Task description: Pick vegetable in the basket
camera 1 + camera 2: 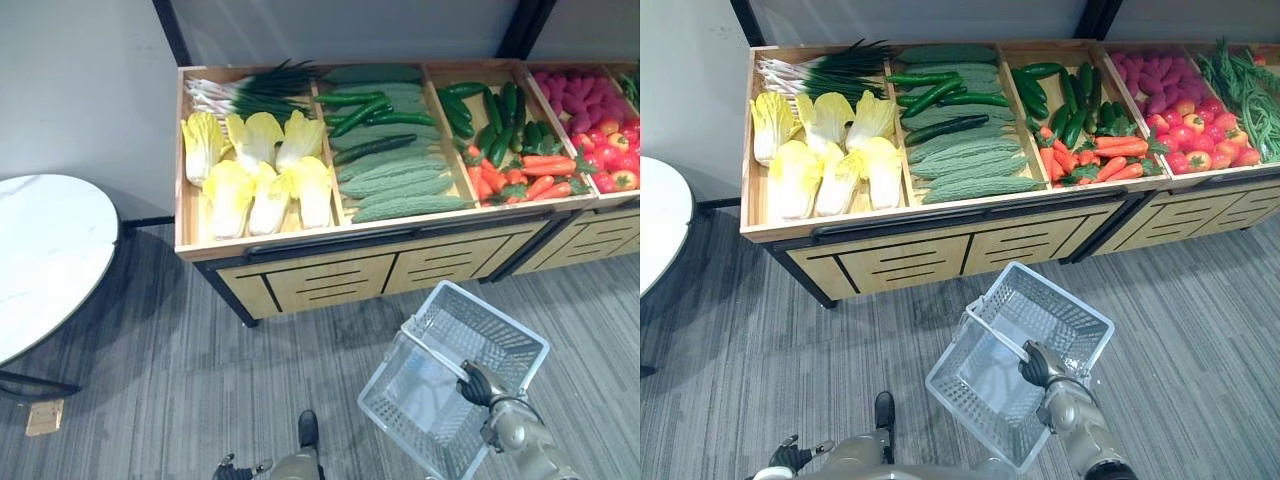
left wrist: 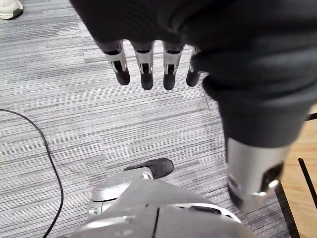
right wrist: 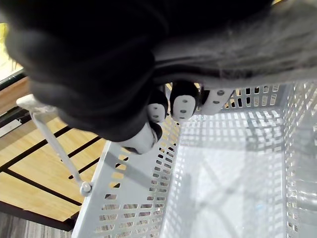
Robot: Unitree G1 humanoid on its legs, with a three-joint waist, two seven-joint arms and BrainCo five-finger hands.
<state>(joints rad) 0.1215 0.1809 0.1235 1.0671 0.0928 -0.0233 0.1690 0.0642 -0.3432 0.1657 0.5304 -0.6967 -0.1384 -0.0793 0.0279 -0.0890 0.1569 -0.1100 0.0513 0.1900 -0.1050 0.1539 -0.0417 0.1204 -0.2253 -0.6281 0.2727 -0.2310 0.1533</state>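
A pale grey mesh basket (image 1: 500,322) hangs tilted over the carpet in front of the stand, and nothing lies inside it. My right hand (image 1: 481,386) is shut on its handle (image 1: 435,352); the right wrist view shows the fingers (image 3: 184,105) curled round the bar above the basket wall (image 3: 129,198). My left hand (image 1: 790,455) hangs low by my side, its fingers (image 2: 143,67) straight over the floor and holding nothing. On the stand lie yellow-green cabbages (image 1: 255,170), spring onions (image 1: 250,95), cucumbers (image 1: 370,108), bitter gourds (image 1: 400,185), carrots (image 1: 530,175) and tomatoes (image 1: 612,155).
The wooden display stand (image 1: 330,275) with slatted front panels spans the back. Purple sweet potatoes (image 1: 575,95) and green beans (image 1: 1252,90) fill its right end. A round white table (image 1: 50,250) stands at the left. A white shoe (image 2: 10,7) shows on the carpet.
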